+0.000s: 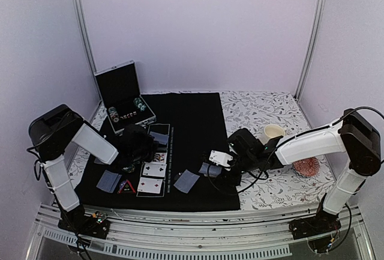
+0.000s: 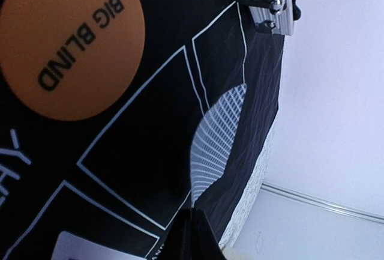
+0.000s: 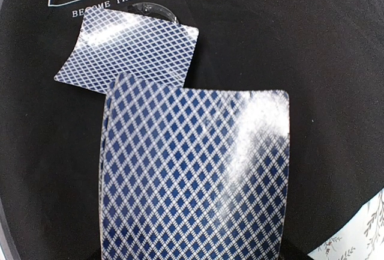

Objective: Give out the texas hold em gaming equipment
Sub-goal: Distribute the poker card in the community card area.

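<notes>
Over the black mat's (image 1: 192, 122) right edge, my right gripper (image 1: 210, 169) clamps the card deck (image 3: 192, 176), just beside one face-down card (image 3: 132, 53). On the mat's left, my left gripper (image 2: 192, 236) is closed by the BIG BLIND disc (image 2: 72, 44). Dealing step, I judge; next needs one card slid off at another seat.

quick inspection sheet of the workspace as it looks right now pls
surface: black hold'em mat over floral table cloth
job's things: three face-up cards, face-down card, red triangle marker, orange big blind disc, open chip case
clutter: cream cup, reddish dish
grippers: left gripper shut on a blue-backed card, near mat; right gripper holds card stack
cables: black cable along right arm
surroundings: pale walls, metal frame posts
</notes>
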Motion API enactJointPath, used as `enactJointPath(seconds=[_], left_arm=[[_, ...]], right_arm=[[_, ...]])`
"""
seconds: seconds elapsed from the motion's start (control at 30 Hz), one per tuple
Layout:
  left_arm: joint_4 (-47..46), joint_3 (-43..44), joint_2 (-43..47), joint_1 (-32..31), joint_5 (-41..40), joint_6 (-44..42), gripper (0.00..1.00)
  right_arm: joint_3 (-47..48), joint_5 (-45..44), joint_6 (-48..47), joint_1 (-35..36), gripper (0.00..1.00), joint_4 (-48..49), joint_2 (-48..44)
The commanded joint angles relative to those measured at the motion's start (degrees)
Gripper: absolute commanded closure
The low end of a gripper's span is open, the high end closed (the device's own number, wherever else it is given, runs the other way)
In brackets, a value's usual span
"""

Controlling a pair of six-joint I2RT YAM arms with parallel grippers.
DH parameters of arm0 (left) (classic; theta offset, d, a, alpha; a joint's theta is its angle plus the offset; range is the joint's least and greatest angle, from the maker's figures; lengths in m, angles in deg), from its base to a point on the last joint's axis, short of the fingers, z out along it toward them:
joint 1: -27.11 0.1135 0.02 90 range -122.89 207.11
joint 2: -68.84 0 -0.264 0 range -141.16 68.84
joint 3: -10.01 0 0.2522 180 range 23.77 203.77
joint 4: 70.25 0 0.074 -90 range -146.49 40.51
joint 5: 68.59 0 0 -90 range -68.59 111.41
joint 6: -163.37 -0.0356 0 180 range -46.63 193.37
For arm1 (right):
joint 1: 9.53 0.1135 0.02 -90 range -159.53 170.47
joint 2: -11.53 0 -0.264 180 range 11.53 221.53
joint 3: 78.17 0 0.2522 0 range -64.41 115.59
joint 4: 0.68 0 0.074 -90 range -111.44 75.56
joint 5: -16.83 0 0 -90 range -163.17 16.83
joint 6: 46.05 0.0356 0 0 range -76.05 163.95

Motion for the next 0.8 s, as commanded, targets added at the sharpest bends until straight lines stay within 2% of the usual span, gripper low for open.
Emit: enactJointPath(seconds=[0.0,0.23,0.43,0.57,0.7,0.77], left_arm=[[2.0,0.2,0.0,-1.0,0.0,1.5,0.95],[8.1,2.7,2.9,-1.2,-0.2,-2.0,0.71],[16.8,4.8,7.5,-1.7,-0.2,-5.0,0.34],[26.0,8.0,12.2,-2.2,0.4,-10.7,0.04],[32.9,9.7,18.0,-3.0,0.7,-20.4,0.02],[32.9,8.9,22.1,-3.5,-1.2,-28.4,0.02]], right_arm=[[-0.6,-0.8,-0.1,0.2,0.44,0.1,-2.0],[-0.8,-1.2,-0.4,0.2,0.44,-0.3,-2.5],[-0.9,-1.5,-0.6,0.2,0.44,-0.7,-3.2],[-0.9,-1.7,-0.7,0.2,0.44,-1.1,-3.5],[-1.0,-2.0,-0.7,0.2,0.44,-1.4,-4.5],[-1.3,-2.0,-0.7,0.2,0.44,-1.4,-5.3]])
